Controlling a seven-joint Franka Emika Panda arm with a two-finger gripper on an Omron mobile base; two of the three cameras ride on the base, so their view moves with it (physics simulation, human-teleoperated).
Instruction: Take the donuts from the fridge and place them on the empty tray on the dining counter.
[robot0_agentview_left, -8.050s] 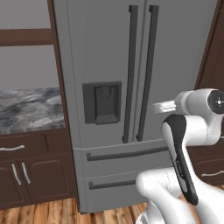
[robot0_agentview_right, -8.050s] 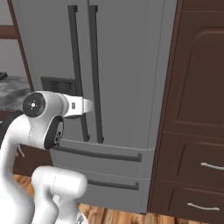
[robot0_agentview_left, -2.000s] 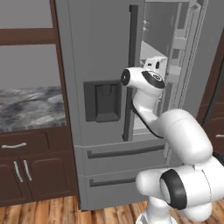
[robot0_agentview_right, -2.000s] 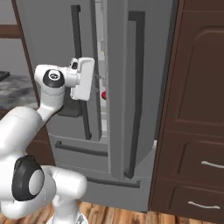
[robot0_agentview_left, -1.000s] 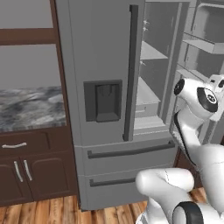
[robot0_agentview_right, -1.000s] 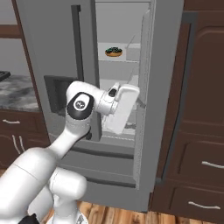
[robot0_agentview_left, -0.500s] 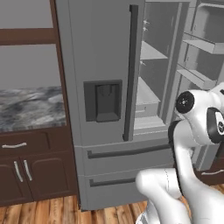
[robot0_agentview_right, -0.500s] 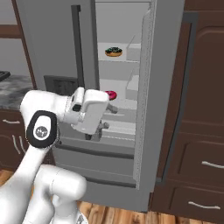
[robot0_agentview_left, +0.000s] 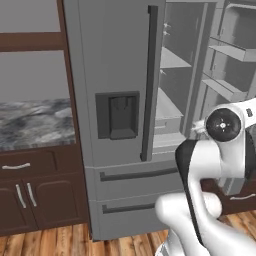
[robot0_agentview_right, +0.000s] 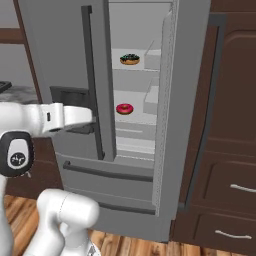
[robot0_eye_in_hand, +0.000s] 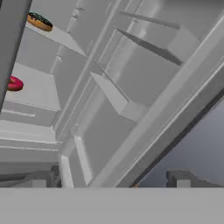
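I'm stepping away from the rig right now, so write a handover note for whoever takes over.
Gripper: open, holding nothing.
Fridge: right door swung open, left door shut.
Chocolate donut sits on an upper shelf; red donut on the shelf below. Both are untouched.
Done: fridge opened.
Left: pick up each donut, drive to the dining counter, set both on the tray.

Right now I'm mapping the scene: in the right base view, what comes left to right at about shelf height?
Closed fridge door's handle → red donut → open door's edge → open door's handle.
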